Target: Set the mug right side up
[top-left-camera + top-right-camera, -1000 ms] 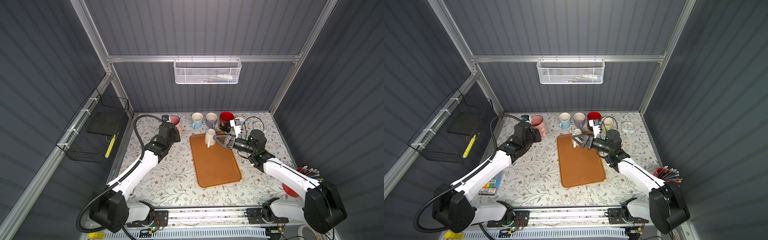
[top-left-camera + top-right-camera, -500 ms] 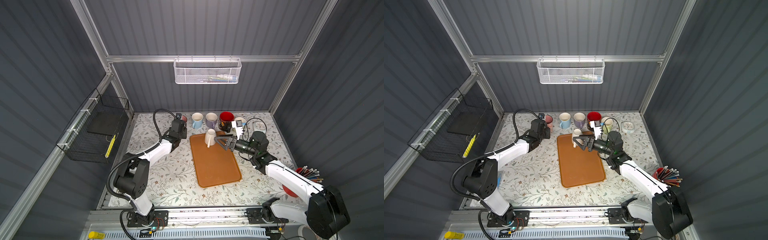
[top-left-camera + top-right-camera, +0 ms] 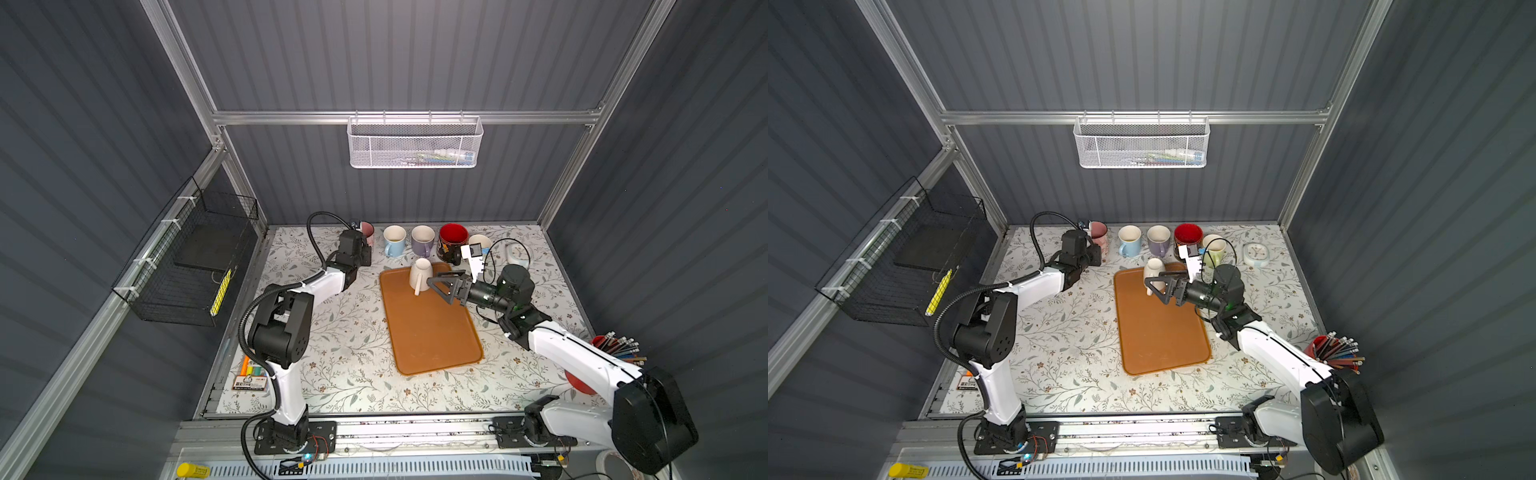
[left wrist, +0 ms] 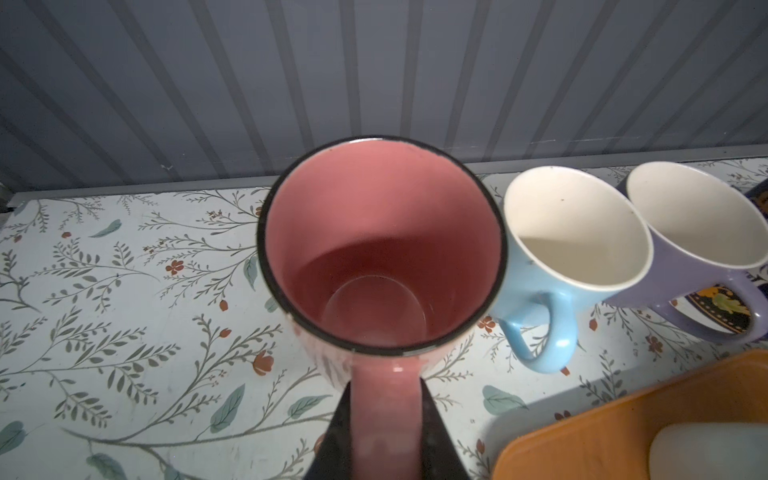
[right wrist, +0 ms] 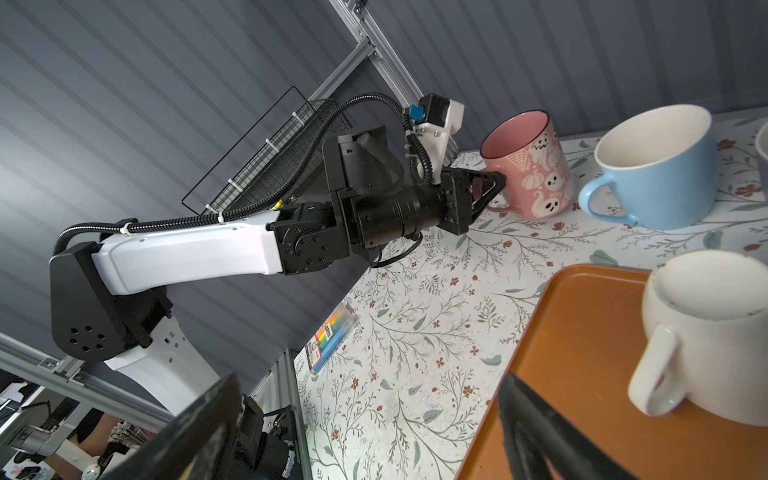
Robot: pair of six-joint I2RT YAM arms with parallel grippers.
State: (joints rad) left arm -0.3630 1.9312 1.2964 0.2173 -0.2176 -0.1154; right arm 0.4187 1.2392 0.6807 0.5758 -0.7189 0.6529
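Handle (image 4: 384, 395) of the upright pink mug (image 4: 382, 232) clenched in my left pincer (image 5: 494, 189); my right pincer (image 3: 438, 289) gapes beside the upturned white mug (image 3: 420, 272) on the tray (image 3: 432, 332).

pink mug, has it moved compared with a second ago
Yes. The pink mug, gripped at its handle by the left tool, has shifted right in a top view, closer to the fixed blue mug.

Nothing legible is showing anywhere right now.
Print is sitting on the marker pack's label (image 3: 249, 381) at the table's left edge and on the yellow tube (image 3: 192, 471) out front, but both are coming through too small to read.
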